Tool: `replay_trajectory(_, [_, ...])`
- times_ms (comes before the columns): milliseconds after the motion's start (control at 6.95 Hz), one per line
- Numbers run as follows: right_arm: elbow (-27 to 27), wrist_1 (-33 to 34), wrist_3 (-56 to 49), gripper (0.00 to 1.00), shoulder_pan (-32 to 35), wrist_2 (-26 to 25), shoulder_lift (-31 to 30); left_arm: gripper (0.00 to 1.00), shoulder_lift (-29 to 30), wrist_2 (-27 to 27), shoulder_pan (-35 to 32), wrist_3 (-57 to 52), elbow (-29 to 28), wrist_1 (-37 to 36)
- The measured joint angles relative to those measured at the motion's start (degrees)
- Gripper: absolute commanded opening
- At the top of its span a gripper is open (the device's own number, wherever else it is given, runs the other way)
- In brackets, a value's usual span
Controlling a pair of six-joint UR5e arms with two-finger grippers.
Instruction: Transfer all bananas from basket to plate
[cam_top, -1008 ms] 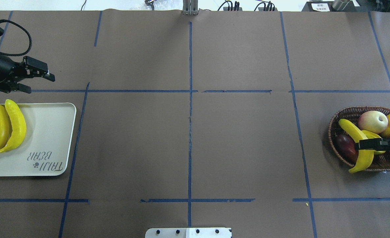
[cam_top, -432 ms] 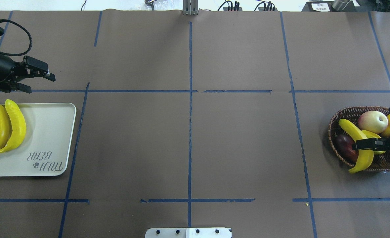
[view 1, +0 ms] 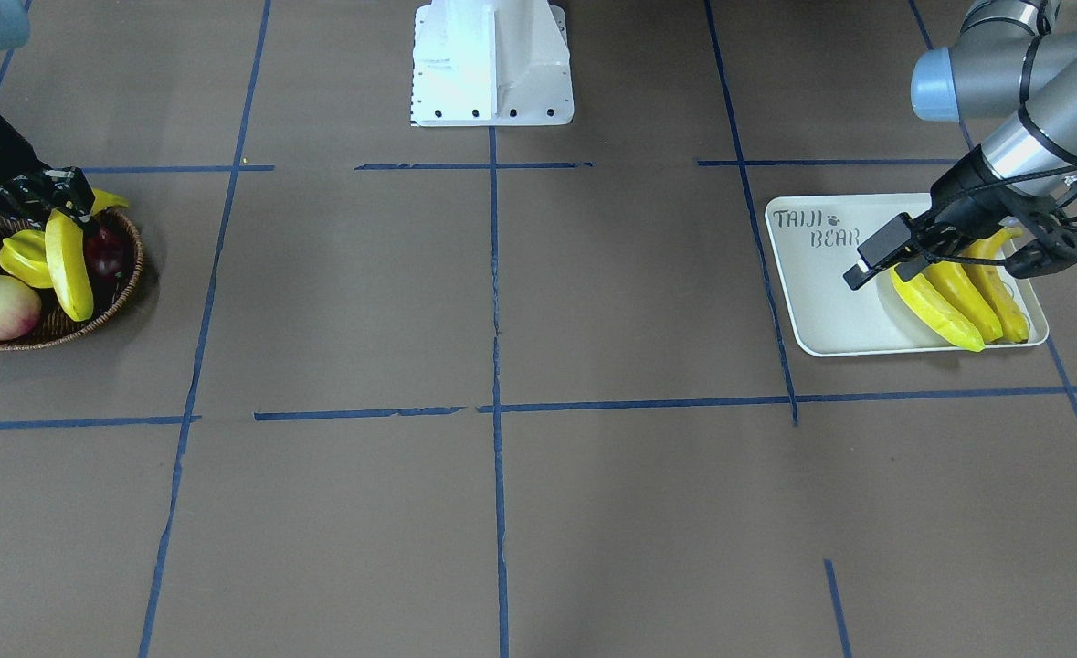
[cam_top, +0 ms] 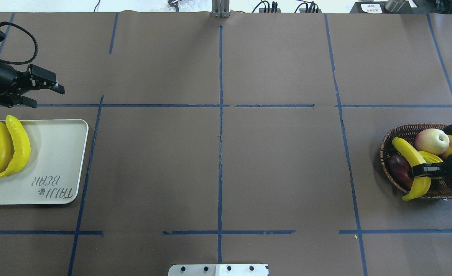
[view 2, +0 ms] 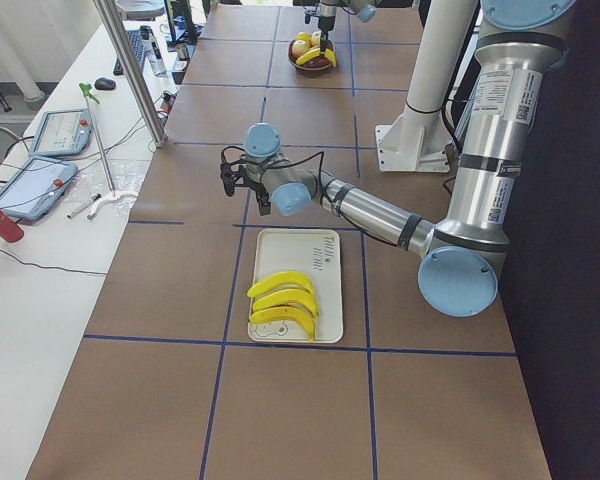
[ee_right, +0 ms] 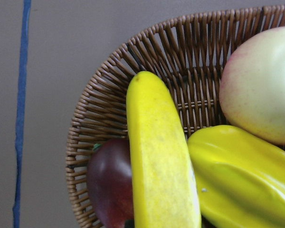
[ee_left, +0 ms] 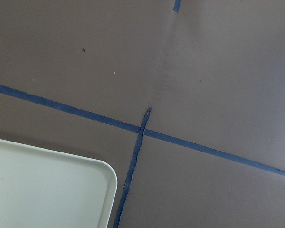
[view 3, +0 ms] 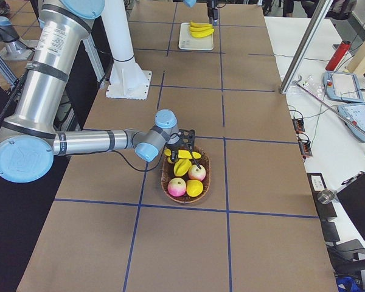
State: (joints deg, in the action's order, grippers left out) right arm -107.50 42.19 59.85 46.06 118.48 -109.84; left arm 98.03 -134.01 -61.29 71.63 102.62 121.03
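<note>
**Right gripper** [cam_top: 425, 171]: the fingers sit across the middle of a banana [cam_top: 406, 150], one on each side. Whether the pads press it cannot be told. The banana is long, curved and smooth yellow. It lies inside the basket [cam_top: 398, 132], with its lower tip poking over the braided wicker rim. Beside it in the basket are a ribbed yellow starfruit [ee_right: 237, 175], a glossy dark red fruit [ee_right: 109, 185] and a pale blushed apple [cam_top: 432, 141].

**Left gripper** [cam_top: 48, 98]: the fingers are spread wide and hold nothing. It hangs at the table end far from the basket. Beside it is the plate [cam_top: 57, 153] (a cream, round-cornered tray), well apart from the basket, and three bananas [cam_top: 18, 149] lie on it side by side.
</note>
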Motion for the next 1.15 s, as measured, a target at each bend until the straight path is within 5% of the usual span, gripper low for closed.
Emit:
replay_trajectory(720, [-6.45, 0.18, -0.58, 0.01, 5.25, 4.67, -1.09, 1.0, 0.31, -0.05, 0.1, 0.05, -0.13, -0.01])
replay_trajectory(1152, [-3.61, 0.03, 2.21, 0.0, 6.9, 6.25, 11.43, 1.0, 4.24, -0.14, 0.66, 0.76, -0.51, 0.18])
